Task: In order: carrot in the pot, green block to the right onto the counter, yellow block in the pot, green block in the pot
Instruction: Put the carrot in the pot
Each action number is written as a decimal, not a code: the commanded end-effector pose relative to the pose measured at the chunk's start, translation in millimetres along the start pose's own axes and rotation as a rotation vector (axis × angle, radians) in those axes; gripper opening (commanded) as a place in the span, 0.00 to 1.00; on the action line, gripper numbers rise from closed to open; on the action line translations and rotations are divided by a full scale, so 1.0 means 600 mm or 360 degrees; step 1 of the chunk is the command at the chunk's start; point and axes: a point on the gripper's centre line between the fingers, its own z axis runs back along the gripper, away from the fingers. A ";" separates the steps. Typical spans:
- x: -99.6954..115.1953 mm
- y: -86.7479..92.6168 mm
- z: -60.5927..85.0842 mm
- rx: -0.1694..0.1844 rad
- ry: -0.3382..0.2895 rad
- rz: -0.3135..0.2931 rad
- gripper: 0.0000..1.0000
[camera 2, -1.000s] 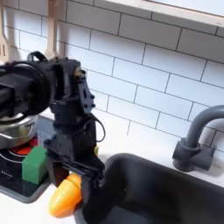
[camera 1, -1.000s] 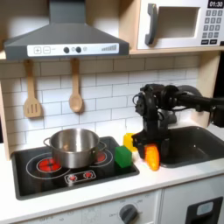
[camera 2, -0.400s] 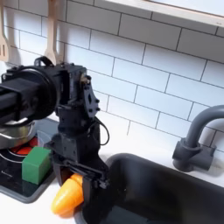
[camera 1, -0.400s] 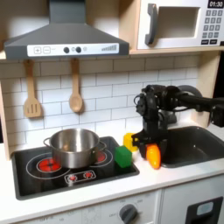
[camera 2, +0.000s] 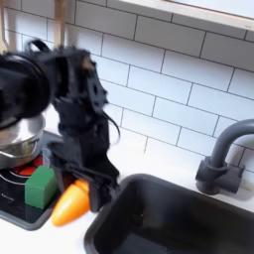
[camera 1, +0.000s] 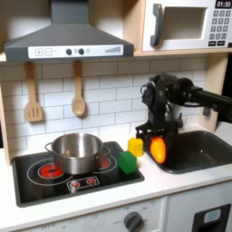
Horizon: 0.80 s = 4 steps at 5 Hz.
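My gripper [camera 1: 157, 142] is shut on the orange carrot [camera 1: 158, 150], which hangs just above the pale counter [camera 1: 177, 183] beside the sink. In the second exterior view the carrot [camera 2: 70, 202] juts down and toward the left below the black gripper [camera 2: 85, 186]. The yellow block [camera 1: 135, 146] sits just left of the carrot in the first exterior view. The green block [camera 1: 128, 162] rests on the stovetop's right edge, in front of the yellow one, and the green block [camera 2: 41, 186] also shows in the second exterior view. The steel pot [camera 1: 77, 152] stands between the stove's two burners, well left of the gripper; the pot [camera 2: 20, 140] is partly cut off.
The black stovetop [camera 1: 54, 178] with red rings lies on the first exterior view's left. A dark sink [camera 1: 201, 151] lies to the right, with a grey faucet [camera 2: 224, 159] behind it. Wooden utensils [camera 1: 79, 101] hang on the tiled wall, and a hood and a microwave [camera 1: 186, 25] sit overhead.
The gripper has risen with the carrot in it, lifting the carrot off the counter. The arm has straightened upward a little. The blocks and the pot have not moved.
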 end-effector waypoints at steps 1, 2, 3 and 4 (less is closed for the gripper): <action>0.005 0.090 0.055 0.0057 -0.0144 0.0247 0.00; 0.010 0.141 0.069 0.0201 -0.0333 0.0373 0.00; 0.017 0.186 0.071 0.0310 -0.0474 0.0451 0.00; 0.018 0.225 0.071 0.0395 -0.0558 0.0536 0.00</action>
